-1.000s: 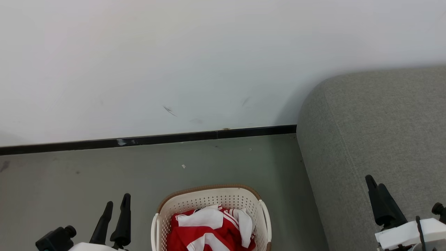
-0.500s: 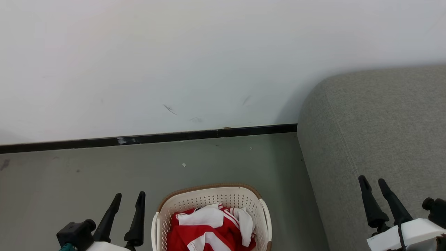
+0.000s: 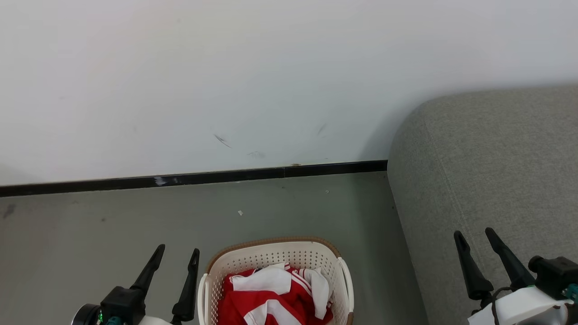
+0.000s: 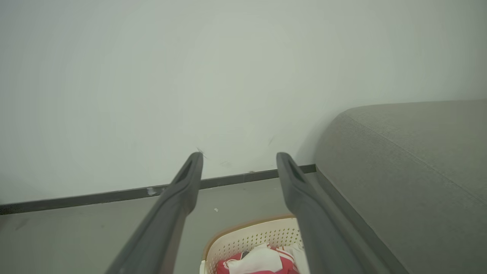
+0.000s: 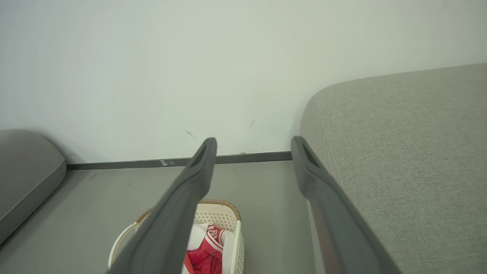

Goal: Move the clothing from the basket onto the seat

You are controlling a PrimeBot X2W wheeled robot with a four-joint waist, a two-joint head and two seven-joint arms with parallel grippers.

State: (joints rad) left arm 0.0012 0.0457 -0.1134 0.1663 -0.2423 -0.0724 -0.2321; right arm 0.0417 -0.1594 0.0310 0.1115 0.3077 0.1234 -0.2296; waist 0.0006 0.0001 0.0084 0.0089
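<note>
The red and white garment (image 3: 271,300) lies crumpled inside the cream perforated laundry basket (image 3: 275,255), wholly below its brown rim. The basket stands on the grey-green floor (image 3: 113,234), near the rounded end of the grey fabric sofa (image 3: 487,158) but apart from it. The left gripper (image 3: 178,249) hangs just to the left of the basket, above the floor; its two dark fingers stand apart and hold nothing. The right gripper (image 3: 474,233) is in front of the sofa's side, well to the right of the basket; its fingers are likewise spread and empty. Behind, a white wall (image 3: 226,67) with faint scuff marks meets the floor at a black skirting strip (image 3: 226,176). The right wrist view shows a second grey cushioned piece (image 5: 26,167) at its far left edge.
</note>
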